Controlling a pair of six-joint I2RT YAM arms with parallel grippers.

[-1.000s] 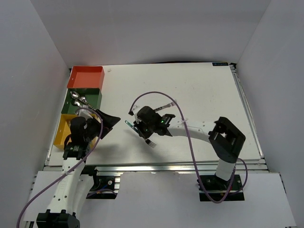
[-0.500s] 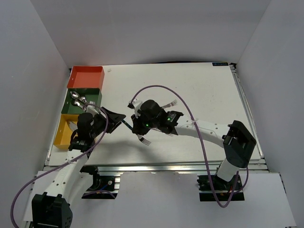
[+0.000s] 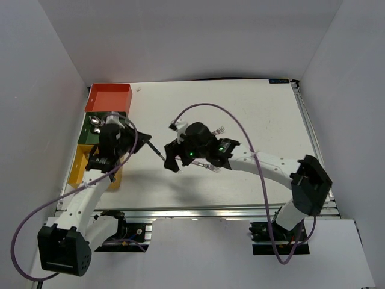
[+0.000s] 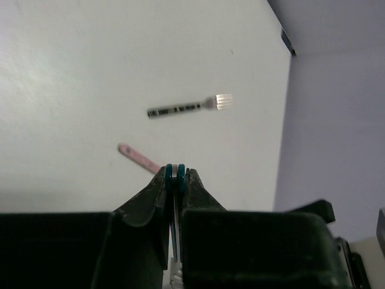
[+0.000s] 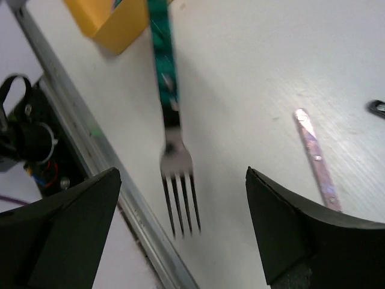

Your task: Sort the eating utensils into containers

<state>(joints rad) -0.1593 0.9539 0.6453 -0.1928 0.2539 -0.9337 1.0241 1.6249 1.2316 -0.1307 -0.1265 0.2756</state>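
A fork with a teal patterned handle (image 5: 162,78) and a silver head (image 3: 153,149) hangs over the table. My left gripper (image 4: 175,176) is shut on the end of its handle, right of the bins (image 3: 133,139). My right gripper (image 5: 183,223) is open, its fingers (image 5: 60,229) standing wide on either side of the tines without touching them (image 3: 173,155). The containers line the left edge: orange-red (image 3: 108,97), dark green (image 3: 88,133) with spoons (image 3: 95,120) in it, and yellow (image 3: 77,167). My left arm hides part of the green and yellow ones.
A dark-handled fork (image 4: 189,108) lies on the table behind my right arm, its tines (image 3: 219,128) showing. A pink-handled utensil (image 5: 316,159) lies close by, its tines showing (image 4: 138,158). The table's near metal rail (image 5: 138,217) runs some way from the right gripper.
The right gripper has opened and let go of the teal fork. The left gripper has closed on its handle, and the left arm has swung toward the back of the table.
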